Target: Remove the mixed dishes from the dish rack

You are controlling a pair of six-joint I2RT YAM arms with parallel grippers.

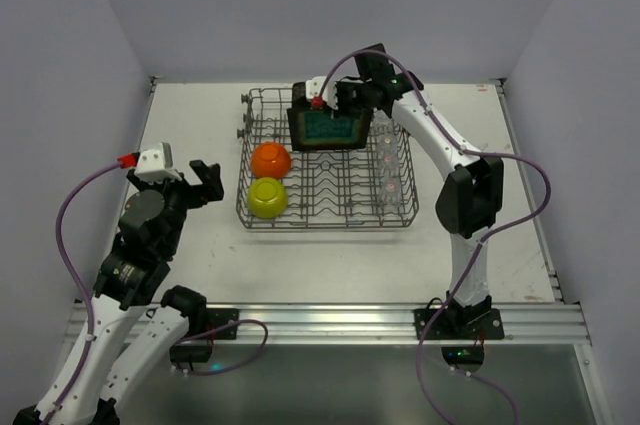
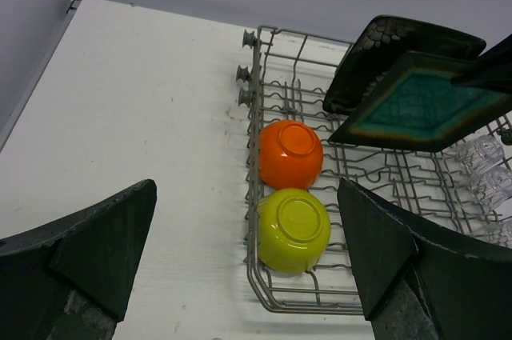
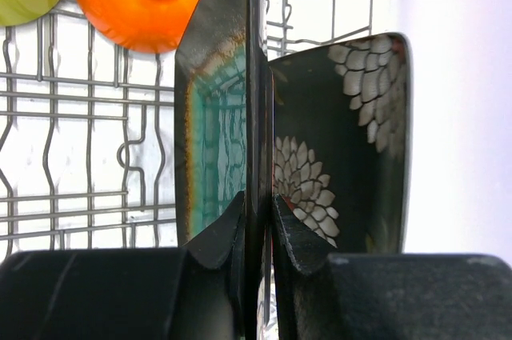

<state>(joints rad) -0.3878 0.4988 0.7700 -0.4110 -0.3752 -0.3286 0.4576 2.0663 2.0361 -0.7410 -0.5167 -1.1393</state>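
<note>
The grey wire dish rack (image 1: 330,225) stands mid-table. My right gripper (image 1: 345,95) is shut on the top edge of the teal-centred black plate (image 1: 328,128), which stands upright at the rack's far end. In the right wrist view my gripper (image 3: 258,212) pinches this plate (image 3: 216,116) edge-on, with the flowered plate (image 3: 344,132) just behind it. The orange bowl (image 1: 271,159) and the yellow-green bowl (image 1: 267,197) lie upside down at the rack's left side. Clear glasses (image 1: 388,175) sit along its right side. My left gripper (image 1: 205,180) is open and empty, left of the rack.
In the left wrist view the rack's left rim (image 2: 253,196) runs between my open fingers (image 2: 104,236), with the yellow-green bowl (image 2: 294,230) and orange bowl (image 2: 290,154) just inside it. Small side handles (image 2: 244,76) stick out from the rack. White table lies left of it.
</note>
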